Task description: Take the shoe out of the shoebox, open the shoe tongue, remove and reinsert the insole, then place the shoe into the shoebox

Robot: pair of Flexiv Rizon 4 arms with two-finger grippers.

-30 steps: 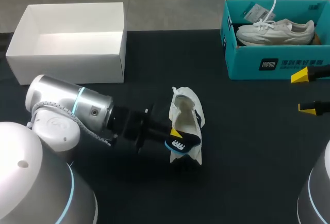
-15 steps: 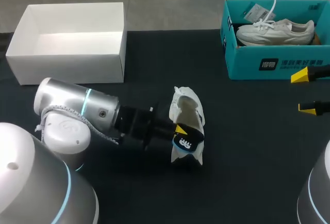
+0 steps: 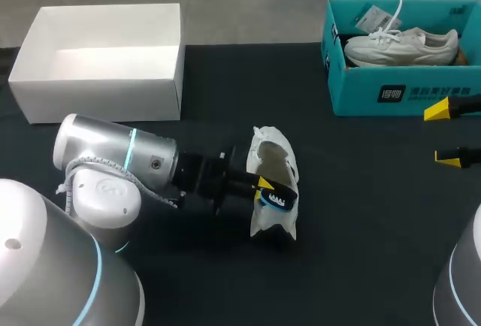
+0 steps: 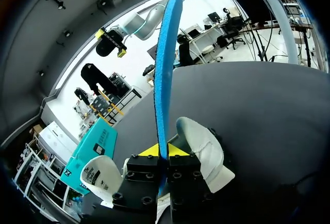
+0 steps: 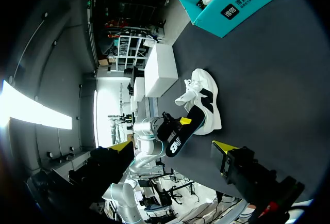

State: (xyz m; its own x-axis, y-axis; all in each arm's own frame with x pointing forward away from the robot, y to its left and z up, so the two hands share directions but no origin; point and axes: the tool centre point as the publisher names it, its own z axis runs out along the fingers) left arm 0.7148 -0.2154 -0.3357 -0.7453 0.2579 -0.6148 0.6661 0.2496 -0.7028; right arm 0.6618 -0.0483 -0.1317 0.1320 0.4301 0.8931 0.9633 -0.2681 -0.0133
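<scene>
**Status.** The left jaws are clenched on one end of the insole (image 3: 274,200). The shoe (image 3: 272,168) stands on the table (image 3: 361,251) just under and ahead of them. The right jaws are released with nothing between them, well apart from the shoe.

**Step in hand (judged).** This is insole handling. The frames alone do not settle whether it is coming out or going back in.

1. Grip firmly near the insole's end. The part looks thin and will likely bend if pushed hard.
2. Line the insole up with the shoe opening before moving along it.
3. Lead with the free end, and make sure the tongue is clear of the opening.
4. The shoe is unrestrained and may slide or tip. Bracing it with the right jaws would help.

**Views.**
- The head view shows the white box (image 3: 105,55) and the teal shoebox (image 3: 398,93), both well apart from the left jaws.
- The left wrist view shows the insole (image 4: 165,64) edge-on and blue, running straight ahead from between the jaws.
- The right wrist view shows the insole (image 5: 180,133) slanting against the shoe (image 5: 203,102). Whether its tip is inside cannot be told.
</scene>
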